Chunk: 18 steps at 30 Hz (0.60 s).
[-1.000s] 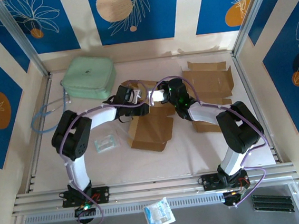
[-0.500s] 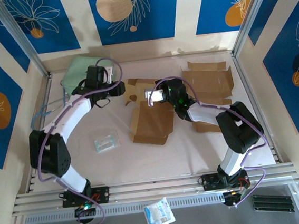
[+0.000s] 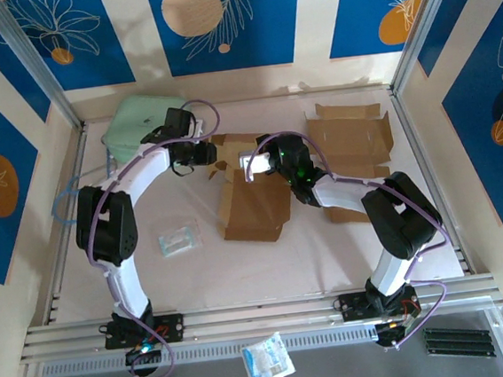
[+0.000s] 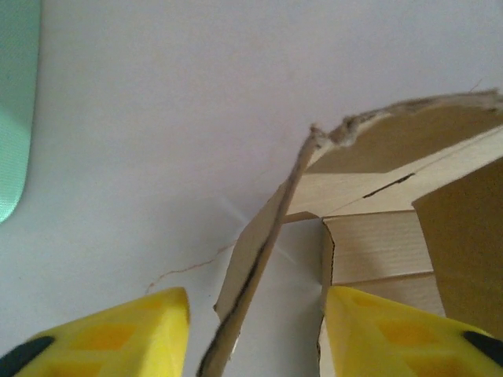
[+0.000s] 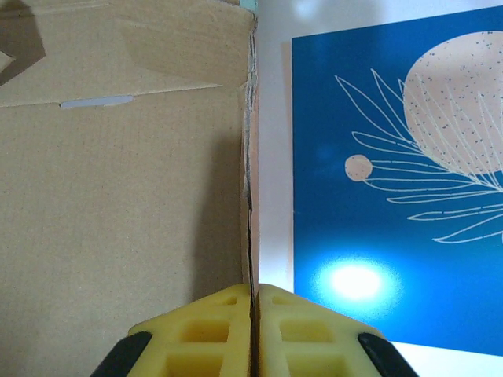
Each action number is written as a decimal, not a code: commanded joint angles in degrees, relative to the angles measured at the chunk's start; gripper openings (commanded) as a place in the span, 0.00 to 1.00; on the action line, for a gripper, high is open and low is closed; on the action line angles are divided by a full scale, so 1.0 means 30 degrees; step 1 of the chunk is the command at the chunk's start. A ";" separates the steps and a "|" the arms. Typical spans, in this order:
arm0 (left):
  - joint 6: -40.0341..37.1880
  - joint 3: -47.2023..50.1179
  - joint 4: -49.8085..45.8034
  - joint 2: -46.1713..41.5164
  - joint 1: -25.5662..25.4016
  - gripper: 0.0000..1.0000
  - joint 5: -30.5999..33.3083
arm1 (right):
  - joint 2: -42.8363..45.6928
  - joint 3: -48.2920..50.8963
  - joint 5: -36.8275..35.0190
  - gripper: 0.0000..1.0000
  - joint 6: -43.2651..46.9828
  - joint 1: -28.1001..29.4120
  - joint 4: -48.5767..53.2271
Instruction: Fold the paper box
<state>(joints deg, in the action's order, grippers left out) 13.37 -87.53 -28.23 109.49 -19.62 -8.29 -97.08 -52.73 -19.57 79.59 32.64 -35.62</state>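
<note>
The box (image 3: 253,208) is sitting half-folded around the middle of the table (image 3: 242,274), a bit toward the far side, with its flaps sticking up at the far end. The right gripper (image 3: 251,164) is reaching in from the right and pinching an upright panel at that far end. In the right wrist view its yellow fingers (image 5: 204,330) are pressing together with the thin cardboard edge squeezed between them, so those jaws are clamping the box.

The left gripper (image 3: 212,152) is hanging just left of the box's far-left corner. In the left wrist view its jaws are standing apart, with a raised flap (image 4: 259,259) poking into the gap between them. I'm not seeing either side pressing on it, so nothing is being gripped there.

Other stuff: a green case (image 3: 138,124) is lying at the far left, with the left arm crossing its right edge. A flat cardboard sheet (image 3: 351,139) is lying at the far right, and a small packet (image 3: 178,239) is lying just left of the box's near end.
</note>
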 commanded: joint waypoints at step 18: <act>0.6673 0.1457 0.3003 -0.1806 -0.0412 0.03 -0.4040 | -0.1419 -0.0822 -0.1787 0.10 0.0276 0.0354 -0.2214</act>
<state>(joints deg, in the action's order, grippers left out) 29.54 -83.59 -22.37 106.61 -20.03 -18.06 -100.38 -53.58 -23.70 79.61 33.06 -39.20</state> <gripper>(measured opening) 0.061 0.099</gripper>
